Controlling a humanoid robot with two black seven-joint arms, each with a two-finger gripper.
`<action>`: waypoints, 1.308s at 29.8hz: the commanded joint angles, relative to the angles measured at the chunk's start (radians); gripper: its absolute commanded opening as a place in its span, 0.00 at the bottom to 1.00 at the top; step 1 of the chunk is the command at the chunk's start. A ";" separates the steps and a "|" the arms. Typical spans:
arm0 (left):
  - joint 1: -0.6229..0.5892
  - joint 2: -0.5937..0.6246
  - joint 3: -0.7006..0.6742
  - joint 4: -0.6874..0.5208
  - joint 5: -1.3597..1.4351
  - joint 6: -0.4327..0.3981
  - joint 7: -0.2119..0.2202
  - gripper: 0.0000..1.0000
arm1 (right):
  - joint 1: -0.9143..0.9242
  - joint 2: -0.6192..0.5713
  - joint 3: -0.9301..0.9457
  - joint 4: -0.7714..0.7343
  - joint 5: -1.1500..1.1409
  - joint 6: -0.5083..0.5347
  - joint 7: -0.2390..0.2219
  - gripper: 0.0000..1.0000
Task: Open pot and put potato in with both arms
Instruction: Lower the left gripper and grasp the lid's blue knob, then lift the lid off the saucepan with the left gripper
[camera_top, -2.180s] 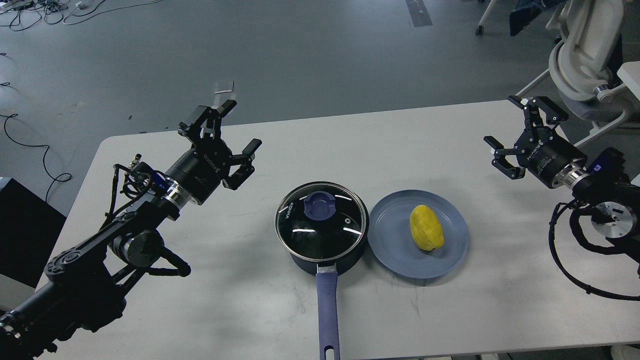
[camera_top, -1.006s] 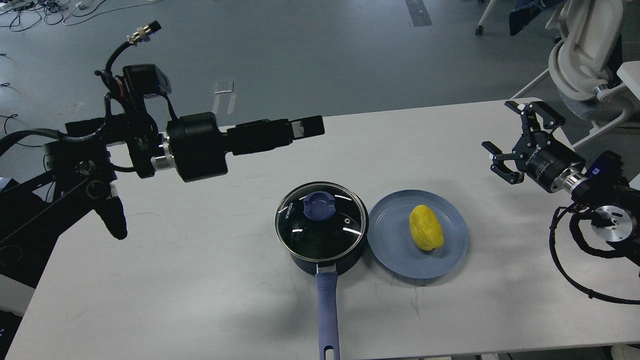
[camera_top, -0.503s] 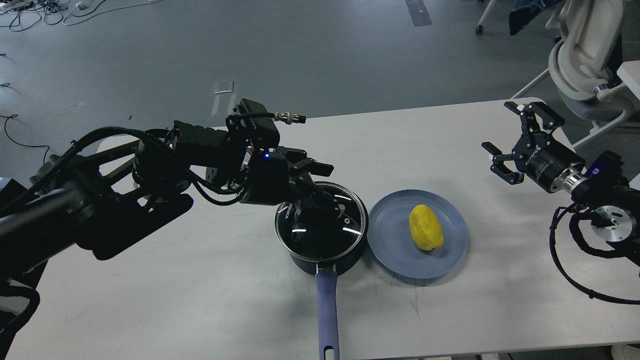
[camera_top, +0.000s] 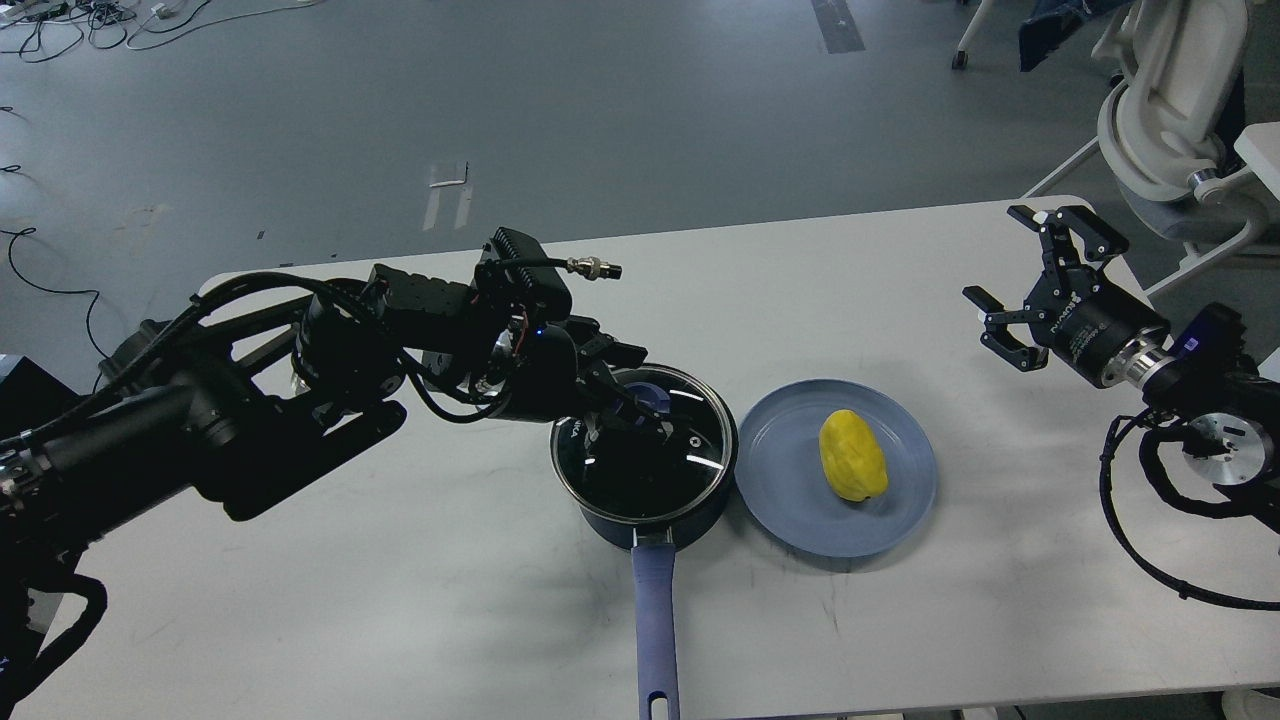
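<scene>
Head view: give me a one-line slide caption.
Left hand at the knob of the lid still on the pot; potato waits on the plate; right hand open.

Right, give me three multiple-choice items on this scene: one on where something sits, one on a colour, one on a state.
1. Where does the potato lie?
A. inside the pot
B. on the plate
C. on the bare table

2. What colour is the pot handle?
A. red
B. blue-purple
C. white

3. What state is the pot in?
A. lid on
B. lid off, lying on the table
C. tipped on its side

Answers:
1. B: the yellow potato rests on the blue plate, right of the pot.
2. B: the long handle running toward the near table edge is blue-purple.
3. A: the glass lid sits on the rim, with the left gripper down at its knob; the right gripper is open and far off by the table's right edge.
</scene>
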 joint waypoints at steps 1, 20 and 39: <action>0.016 0.001 0.003 0.010 0.010 0.011 0.000 0.96 | 0.000 -0.001 0.000 0.000 0.000 0.000 0.000 0.98; 0.051 0.006 0.006 0.022 0.024 0.028 0.000 0.89 | 0.000 -0.004 0.000 0.001 0.000 0.000 0.000 0.98; -0.019 0.038 0.002 -0.036 0.033 0.029 0.000 0.54 | 0.002 -0.007 0.002 0.003 0.000 0.000 0.000 0.98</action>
